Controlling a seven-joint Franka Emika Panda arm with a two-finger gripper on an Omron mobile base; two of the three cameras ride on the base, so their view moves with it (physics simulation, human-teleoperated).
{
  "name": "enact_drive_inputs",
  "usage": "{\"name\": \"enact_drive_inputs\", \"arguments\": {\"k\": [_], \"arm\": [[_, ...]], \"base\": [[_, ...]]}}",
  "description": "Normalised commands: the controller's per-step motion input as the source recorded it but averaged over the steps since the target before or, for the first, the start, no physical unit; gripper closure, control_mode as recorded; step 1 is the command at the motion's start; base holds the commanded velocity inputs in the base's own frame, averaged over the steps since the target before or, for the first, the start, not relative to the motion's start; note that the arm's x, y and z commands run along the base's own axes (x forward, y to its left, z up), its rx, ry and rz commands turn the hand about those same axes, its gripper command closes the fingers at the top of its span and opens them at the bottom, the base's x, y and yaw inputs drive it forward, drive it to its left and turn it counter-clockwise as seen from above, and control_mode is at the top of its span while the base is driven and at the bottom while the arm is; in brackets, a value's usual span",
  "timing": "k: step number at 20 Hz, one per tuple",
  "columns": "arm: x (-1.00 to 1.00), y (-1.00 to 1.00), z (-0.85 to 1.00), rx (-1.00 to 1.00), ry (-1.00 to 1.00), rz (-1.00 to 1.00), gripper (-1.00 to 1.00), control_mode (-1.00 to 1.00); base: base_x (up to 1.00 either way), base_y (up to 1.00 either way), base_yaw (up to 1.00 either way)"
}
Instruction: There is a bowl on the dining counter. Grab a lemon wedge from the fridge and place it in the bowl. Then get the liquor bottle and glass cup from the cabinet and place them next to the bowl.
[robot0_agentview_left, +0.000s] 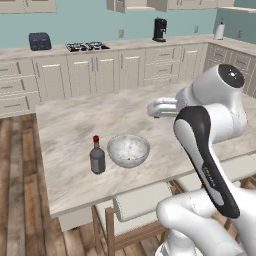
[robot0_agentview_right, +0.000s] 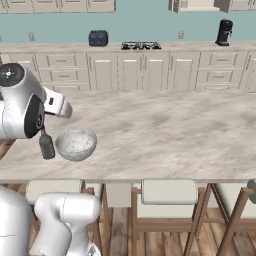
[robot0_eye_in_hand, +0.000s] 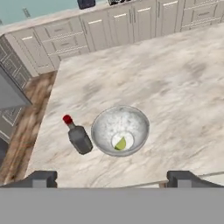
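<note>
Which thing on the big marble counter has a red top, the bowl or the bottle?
The liquor bottle: small, dark, with a red cap, standing on the dining counter beside the bowl, which is whitish-grey and holds the lemon wedge.

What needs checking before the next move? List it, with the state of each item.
1. Lemon wedge inside the bowl: ok, it lies on the bowl's floor.
2. Liquor bottle upright on the dining counter next to the bowl: ok, red cap up, just to one side of the bowl.
3. Glass cup next to the bowl: not ok, no cup stands by it.
4. Gripper free for the cup: ok, jaws open and holding nothing.
5. Bare counter beside the bowl, on the side away from the bottle: ok.
</note>
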Motion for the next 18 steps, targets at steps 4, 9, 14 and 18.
{"name": "enact_drive_inputs", "arguments": {"k": [4,9,14,18], "arm": [[-0.71,-0.35,-0.22,-0.35,0.44,-0.01,-1.0,-1.0],[-0.18,-0.39,-0.5,-0.17,0.2,0.0,-1.0,-1.0],[0.1,-0.3,-0.71,0.06,0.15,0.0,-1.0,-1.0],[0.08,-0.06,-0.55,0.08,0.17,0.0,-1.0,-1.0]], "base": [[0.0,0.0,0.0],[0.0,0.0,0.0],[0.0,0.0,0.0],[0.0,0.0,0.0]]}}
